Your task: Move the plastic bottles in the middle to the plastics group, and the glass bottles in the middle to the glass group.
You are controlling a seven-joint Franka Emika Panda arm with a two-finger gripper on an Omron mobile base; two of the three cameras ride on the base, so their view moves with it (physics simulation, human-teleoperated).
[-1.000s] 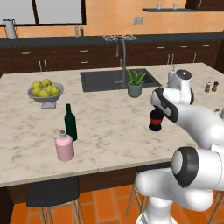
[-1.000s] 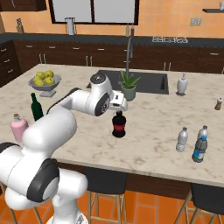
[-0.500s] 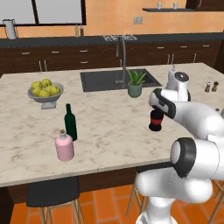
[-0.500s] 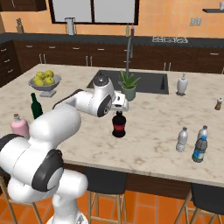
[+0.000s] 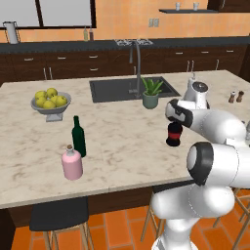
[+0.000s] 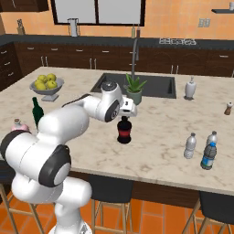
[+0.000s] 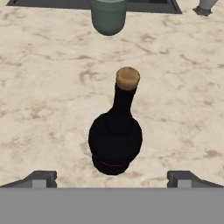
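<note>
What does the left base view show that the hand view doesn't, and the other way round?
Left base view: the bowl of yellow-green fruit, the tall slim dark green bottle, the squat pink bottle with a tan stopper and two brown shakers. Hand view: the tan cork top of the round black bottle with a red label, seen from above between the open gripper tips. Both: that black bottle, the green plant pot and the marble counter.

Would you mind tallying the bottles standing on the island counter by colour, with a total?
Black bottle: 1
Dark green bottle: 1
Pink bottle: 1
Clear plastic bottles: 2
Blue-labelled bottle: 1
White soap bottle: 1
Total: 7
</note>
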